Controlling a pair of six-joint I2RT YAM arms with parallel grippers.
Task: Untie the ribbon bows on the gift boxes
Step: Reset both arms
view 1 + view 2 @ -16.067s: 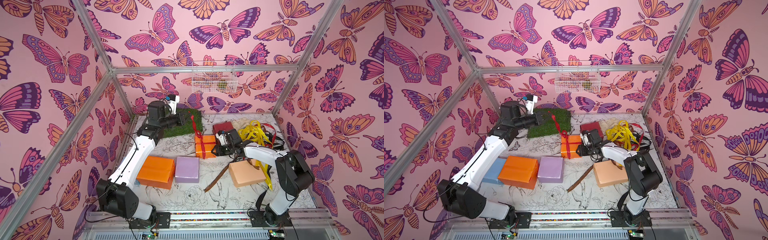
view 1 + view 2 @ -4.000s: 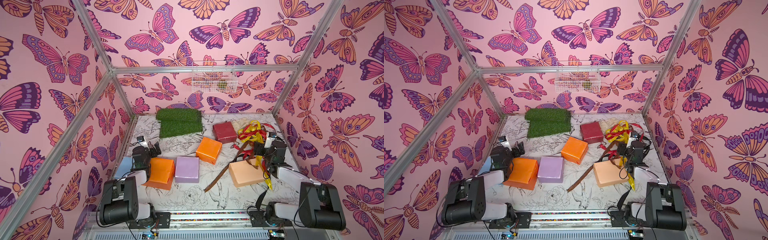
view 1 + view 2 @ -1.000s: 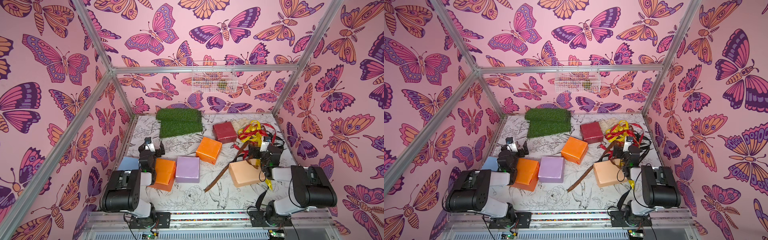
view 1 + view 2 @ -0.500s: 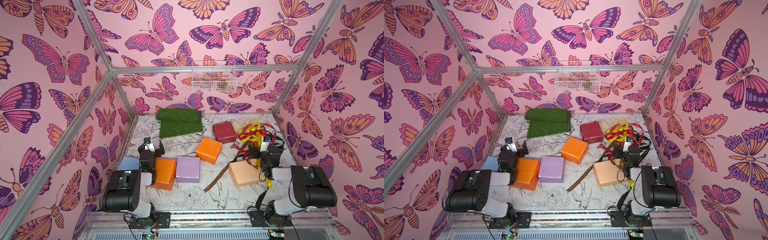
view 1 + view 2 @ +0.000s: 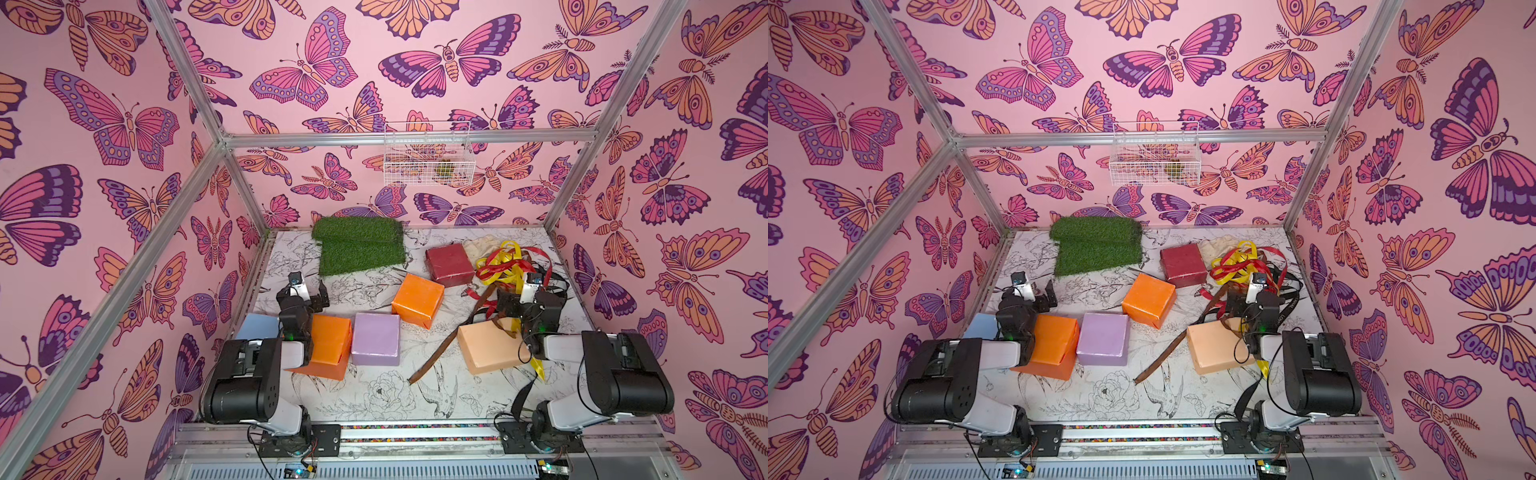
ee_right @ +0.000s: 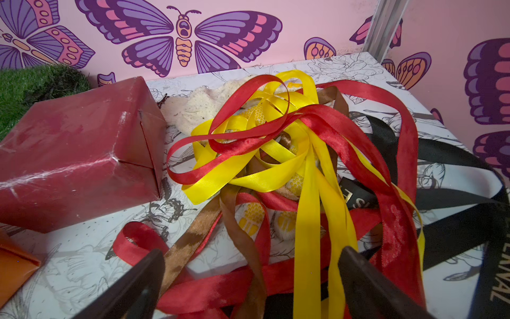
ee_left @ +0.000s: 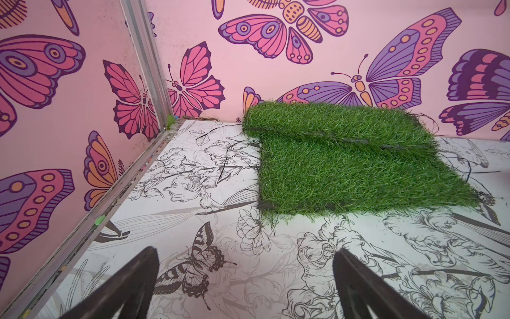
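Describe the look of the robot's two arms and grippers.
Left arm and right arm: bulky black joint housings, white links, thin black cables, black bases. A small white camera sits on each wrist. The left gripper and right gripper have dark, tapered fingers.

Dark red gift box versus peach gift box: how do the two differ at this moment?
The dark red gift box sits far back beside the ribbon heap; the peach gift box lies nearer the front. The dark red box's top is bare, while a brown ribbon trails over the peach box's far edge. The dark red paper shows white scuffs in the right wrist view; the peach paper looks clean. Neither carries a tied bow.
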